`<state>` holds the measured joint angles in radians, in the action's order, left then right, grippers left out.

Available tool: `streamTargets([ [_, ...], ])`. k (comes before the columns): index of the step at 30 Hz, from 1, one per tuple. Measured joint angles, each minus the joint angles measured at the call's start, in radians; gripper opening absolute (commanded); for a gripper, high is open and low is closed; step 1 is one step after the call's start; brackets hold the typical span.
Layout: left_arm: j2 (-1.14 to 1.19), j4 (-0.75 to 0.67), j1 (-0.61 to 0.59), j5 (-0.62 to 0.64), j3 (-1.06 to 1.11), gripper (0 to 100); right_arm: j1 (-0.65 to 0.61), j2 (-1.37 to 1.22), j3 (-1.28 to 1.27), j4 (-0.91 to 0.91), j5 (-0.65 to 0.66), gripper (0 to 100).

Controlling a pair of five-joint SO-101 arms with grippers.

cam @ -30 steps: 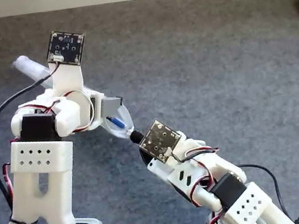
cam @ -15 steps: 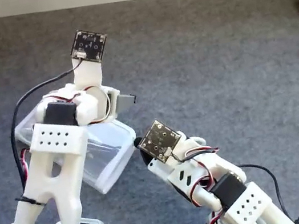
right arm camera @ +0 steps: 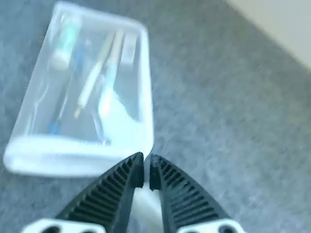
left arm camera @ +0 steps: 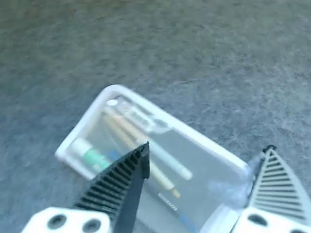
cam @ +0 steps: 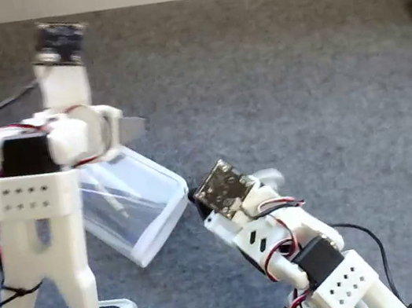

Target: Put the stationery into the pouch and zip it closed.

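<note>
Clear pouch (cam: 131, 207) with stationery (right arm camera: 92, 82) inside, lying on grey table (cam: 294, 66).
Left end effector (left arm camera: 206, 148) spread above it; right end effector (right arm camera: 146, 170) pressed together at its corner.

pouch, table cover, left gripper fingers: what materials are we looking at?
Pouch: clear flexible plastic, likely vinyl, glossy; the stationery shows through it.
Table cover: grey felt or low-pile carpet, matte, with a fuzzy mottled texture.
Left gripper fingers: black rigid plastic, matte, with ribbed inner faces; possibly printed, can't confirm.
</note>
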<state>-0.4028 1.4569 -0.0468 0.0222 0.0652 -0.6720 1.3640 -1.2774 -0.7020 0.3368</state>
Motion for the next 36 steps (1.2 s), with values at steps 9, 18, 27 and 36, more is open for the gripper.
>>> streamTargets([
  [9,0.0,0.167,-0.164,0.0,-0.15,33,0.035,0.0,0.27,0.0,0.0,0.5],
  [18,0.0,0.23,-0.244,0.0,-0.161,33,0.037,-0.072,0.253,-0.077,0.005,2.0],
  [27,-0.021,0.249,-0.397,0.0,-0.143,33,0.038,-0.497,0.394,-0.348,0.005,17.6],
  [36,-0.269,0.163,-0.473,0.0,0.175,33,0.038,-0.868,0.661,-0.56,0.15,21.0],
])
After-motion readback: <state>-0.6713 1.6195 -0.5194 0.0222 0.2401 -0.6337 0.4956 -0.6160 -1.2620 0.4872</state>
